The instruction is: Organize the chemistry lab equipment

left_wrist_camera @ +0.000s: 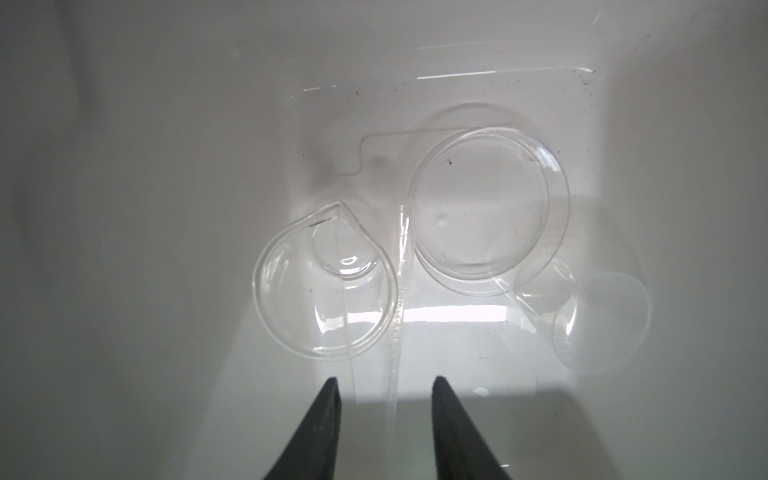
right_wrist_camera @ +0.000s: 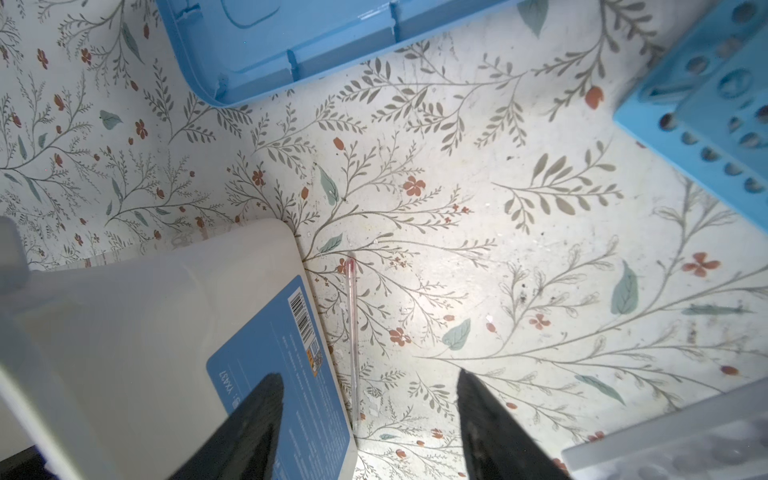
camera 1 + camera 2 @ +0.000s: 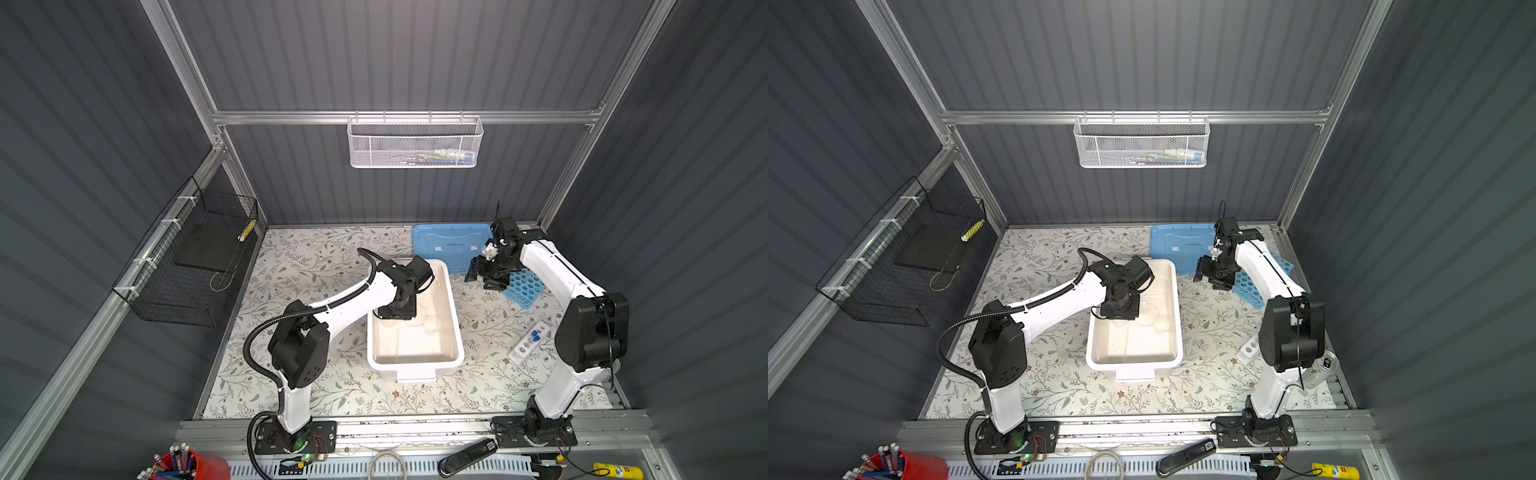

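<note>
Your left gripper [image 1: 386, 380] hangs inside the tub [image 1: 124, 208], its fingers apart and clamped on nothing. A clear rod [image 1: 401, 257] lies on the tub floor, running out from the gap between the fingertips and touching neither one. Just ahead of one fingertip stands the beaker [image 1: 324, 291], spout pointing away from the gripper. The dish [image 1: 482, 208] sits ahead of the other fingertip, farther out, with the rod passing between it and the beaker. A faint clear disc [image 1: 602, 324] lies off to the dish's side, well clear of the fingers.

Your right gripper [image 2: 365, 374] hovers over the mat [image 2: 498, 249], just outside the tub, fingers wide apart and empty. The pink-tipped rod [image 2: 353, 324] lies flat on the mat in line with the gap between the fingers, just beside the tub's outer wall. One finger hangs beside the tub's wall. The lid [image 2: 291, 37] lies ahead of this gripper, apart from it. The blue rack [image 2: 706, 137] is ahead and off to the side away from the tub. The white rack [image 3: 528, 345] is back toward the arm's base, with blue-capped tubes [image 3: 536, 336] standing in it.
</note>
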You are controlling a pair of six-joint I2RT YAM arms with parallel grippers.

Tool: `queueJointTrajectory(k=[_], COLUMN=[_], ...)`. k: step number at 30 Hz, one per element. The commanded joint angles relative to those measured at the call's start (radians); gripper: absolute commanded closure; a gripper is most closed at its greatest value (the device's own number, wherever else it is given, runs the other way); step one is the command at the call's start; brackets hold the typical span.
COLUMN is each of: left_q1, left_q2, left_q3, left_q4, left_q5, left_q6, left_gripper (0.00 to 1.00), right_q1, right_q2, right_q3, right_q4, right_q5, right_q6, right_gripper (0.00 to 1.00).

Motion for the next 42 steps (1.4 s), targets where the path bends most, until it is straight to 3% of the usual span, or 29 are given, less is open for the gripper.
queueJointTrajectory(k=[1,14,27,42], left_q1=[0.002,0.003,0.028,0.085], left_q2=[0.021,0.032,0.056,0.139], left_q3=[-0.008,-0.026,-0.089,-0.035], left_q4=[-0.005,-0.025,0.02,0.083], left_q5=[0.031,0.075,0.094,0.087], left_q6=[0.005,-0.001,0.012,0.072], left_gripper=[0.64,0.72,0.73,0.73], right_q1=[0.003,0.001,0.0,0.0], right_q2=[0.023,0.045,0.062,0.079], right_q3=[0.032,0.056,0.073,0.113], right_q4=[-0.022,-0.02,-0.028,-0.058], right_q5=[0.009,0.01,0.004,0.017], right_q6=[-0.011,-0.012,-0.008,-0.012], right_gripper=[0.32,0.32,0.32,0.32])
